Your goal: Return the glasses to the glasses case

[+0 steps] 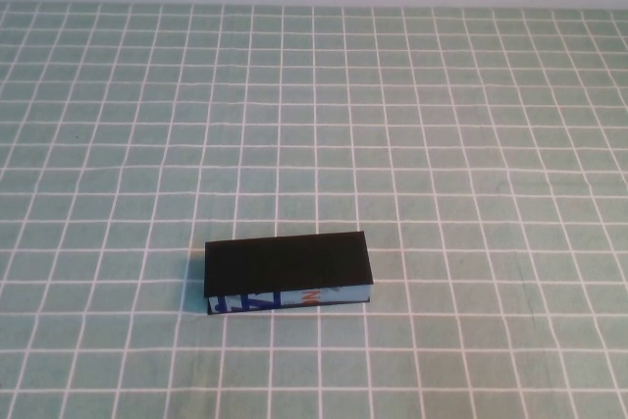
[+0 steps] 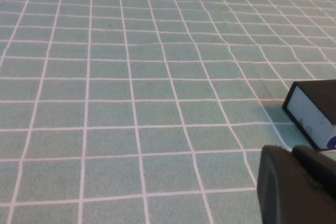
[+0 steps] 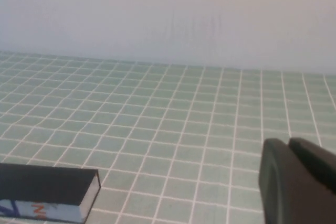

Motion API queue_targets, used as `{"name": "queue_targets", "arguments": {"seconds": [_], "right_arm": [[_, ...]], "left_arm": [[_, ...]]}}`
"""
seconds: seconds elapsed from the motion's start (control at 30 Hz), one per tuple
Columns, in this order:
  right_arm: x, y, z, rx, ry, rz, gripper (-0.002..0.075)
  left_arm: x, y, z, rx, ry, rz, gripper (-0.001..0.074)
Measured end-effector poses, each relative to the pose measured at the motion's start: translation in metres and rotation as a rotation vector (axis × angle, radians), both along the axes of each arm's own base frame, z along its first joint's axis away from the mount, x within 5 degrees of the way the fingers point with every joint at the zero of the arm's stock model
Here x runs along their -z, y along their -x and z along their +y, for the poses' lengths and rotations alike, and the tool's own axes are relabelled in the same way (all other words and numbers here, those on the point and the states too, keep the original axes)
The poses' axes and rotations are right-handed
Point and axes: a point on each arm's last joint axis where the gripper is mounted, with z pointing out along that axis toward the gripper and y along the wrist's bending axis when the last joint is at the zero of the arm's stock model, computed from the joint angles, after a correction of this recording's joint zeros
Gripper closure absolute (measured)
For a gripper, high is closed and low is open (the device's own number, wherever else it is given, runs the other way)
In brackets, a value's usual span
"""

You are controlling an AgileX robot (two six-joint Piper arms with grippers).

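The glasses case [image 1: 287,264] lies on the green checked cloth in the near middle, lid shut flat, its light blue front with dark blue and orange print facing me. The glasses are hidden or out of view. Neither arm shows in the high view. In the left wrist view my left gripper [image 2: 291,150] is shut and empty, above the cloth and apart from one end of the case [image 2: 315,111]. In the right wrist view my right gripper [image 3: 287,142] is shut and empty, well apart from the case's other end [image 3: 47,191].
The green cloth with a white grid [image 1: 442,144] covers the whole table. A pale wall [image 3: 168,14] rises behind the far edge.
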Motion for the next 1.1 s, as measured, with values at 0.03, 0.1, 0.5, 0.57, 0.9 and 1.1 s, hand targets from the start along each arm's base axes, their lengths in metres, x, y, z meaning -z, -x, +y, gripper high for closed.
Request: {"name": "queue_targets", "arguments": {"seconds": [0.03,0.1,0.5,0.57,0.9,1.1], "right_arm": [[0.005,-0.002,0.001,0.026,-0.032,0.020,0.0737],[0.018,-0.005,0.001,0.086,-0.073,0.058,0.0737],[0.123,-0.025,-0.005,0.264,-0.081,0.198,0.0737],[0.126,-0.025,-0.005,0.264,-0.070,0.212,0.0737],[0.126,-0.025,-0.006,0.267,-0.049,0.213,0.0737],[0.126,-0.025,-0.006,0.267,-0.049,0.213,0.0737]], "left_arm": [[0.000,0.000,0.000,-0.001,0.000,0.000,0.0734],[0.000,0.000,0.000,-0.001,0.000,0.000,0.0734],[0.000,0.000,0.000,-0.001,0.000,0.002,0.0734],[0.000,0.000,0.000,-0.001,0.000,0.002,0.0733],[0.000,0.000,0.000,-0.001,0.000,0.002,0.0734],[0.000,0.000,0.000,-0.001,0.000,0.002,0.0734]]}}
